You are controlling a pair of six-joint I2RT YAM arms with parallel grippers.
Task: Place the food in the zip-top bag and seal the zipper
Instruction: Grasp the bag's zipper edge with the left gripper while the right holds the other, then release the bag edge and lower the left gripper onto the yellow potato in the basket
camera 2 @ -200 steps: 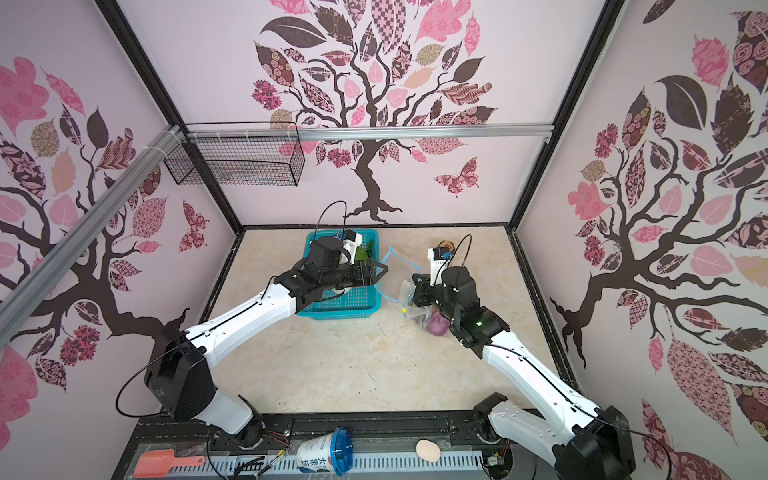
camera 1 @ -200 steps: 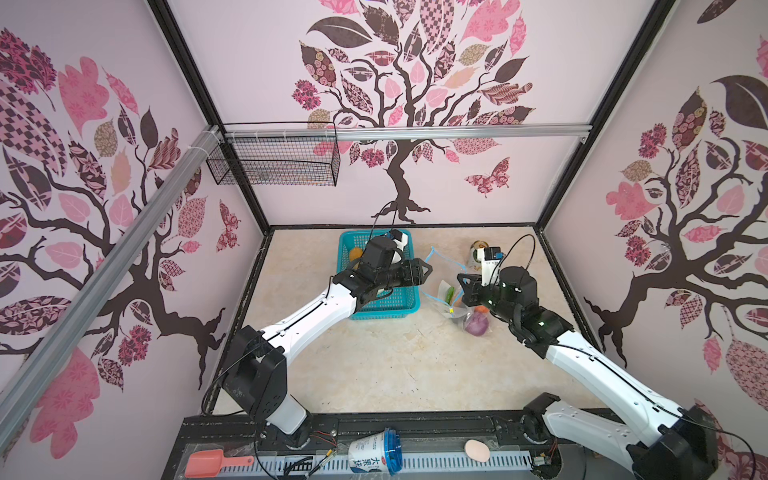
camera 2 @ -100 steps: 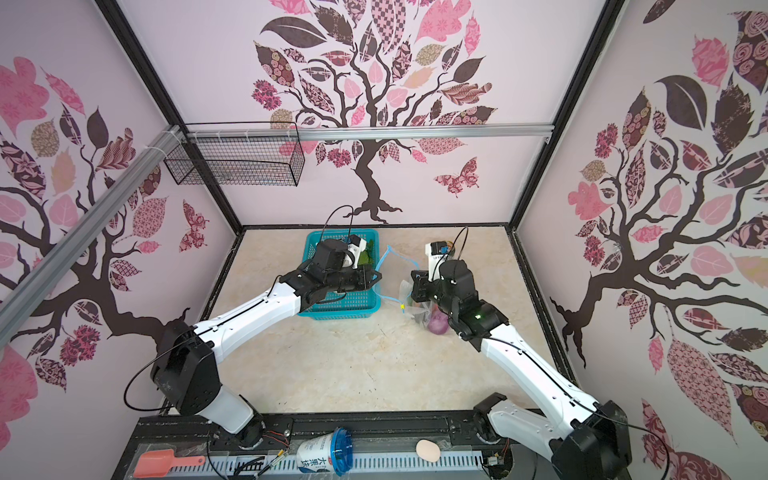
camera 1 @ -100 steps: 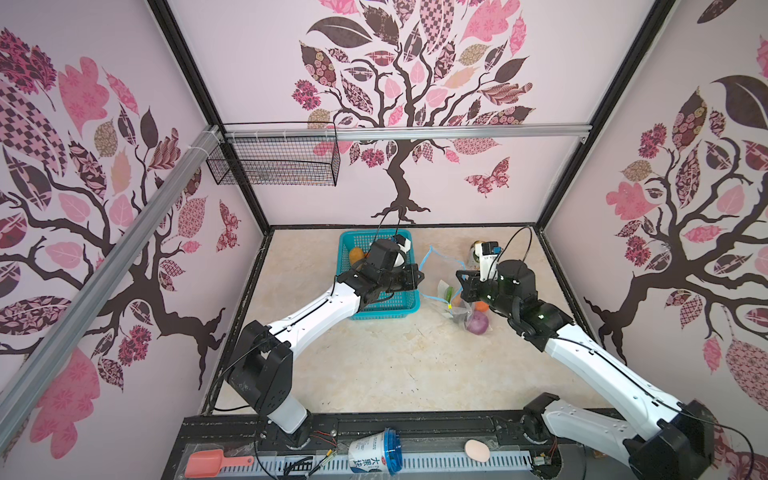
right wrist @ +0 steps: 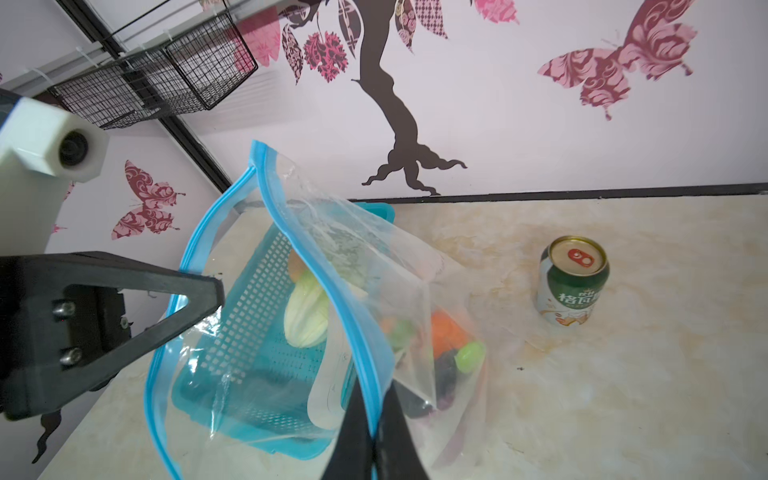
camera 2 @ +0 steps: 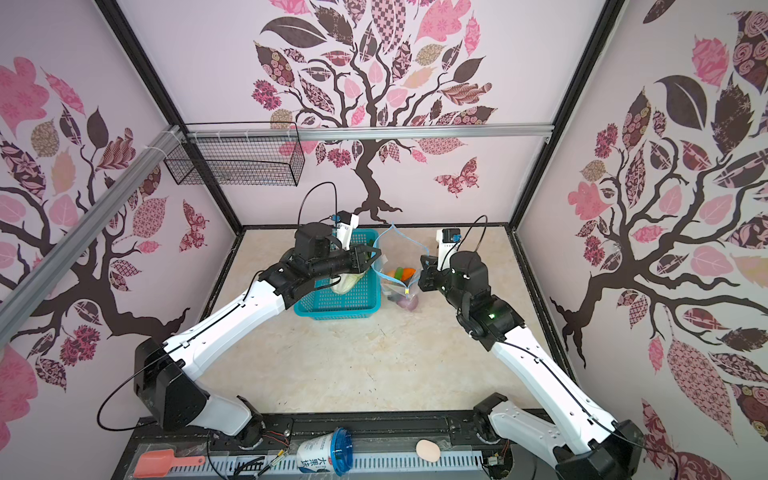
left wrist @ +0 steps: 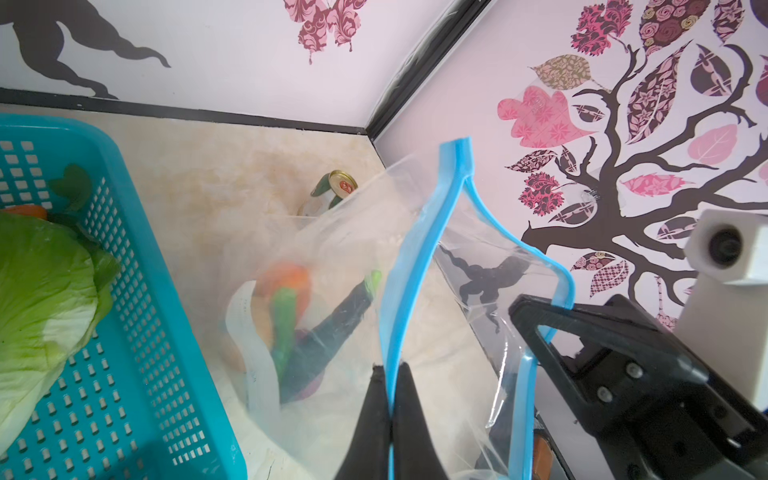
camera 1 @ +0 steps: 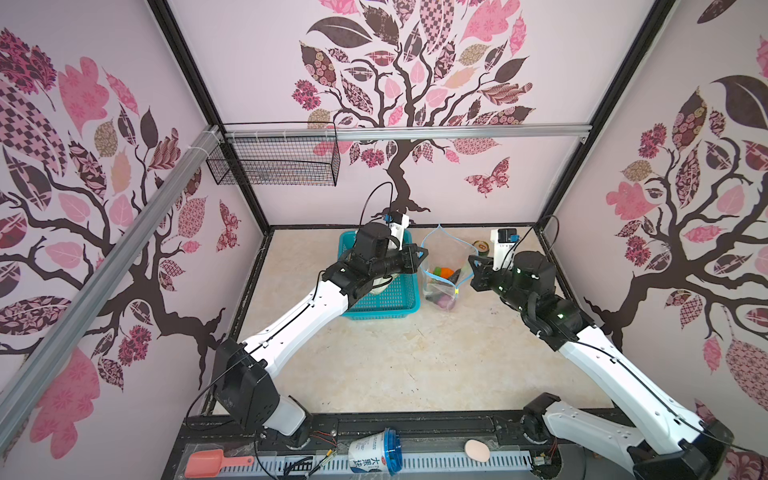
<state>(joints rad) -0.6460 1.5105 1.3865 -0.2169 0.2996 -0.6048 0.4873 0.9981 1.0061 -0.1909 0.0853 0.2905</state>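
Clear bag, both top views: held open at frame centre, right of basket; food is seen inside.
Left wrist: left gripper is pinched on zipper; cabbage is left in basket.
Right wrist: right gripper is clamped on zipper; sealing not yet done.

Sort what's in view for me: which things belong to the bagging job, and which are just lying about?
Job: zip-top bag, its zipper pinched by left tool and right tool, yellow slider, vegetables inside, napa cabbage in the teal basket.
Lying about: drink can, wire basket, cup, scoop, egg-shaped thing.
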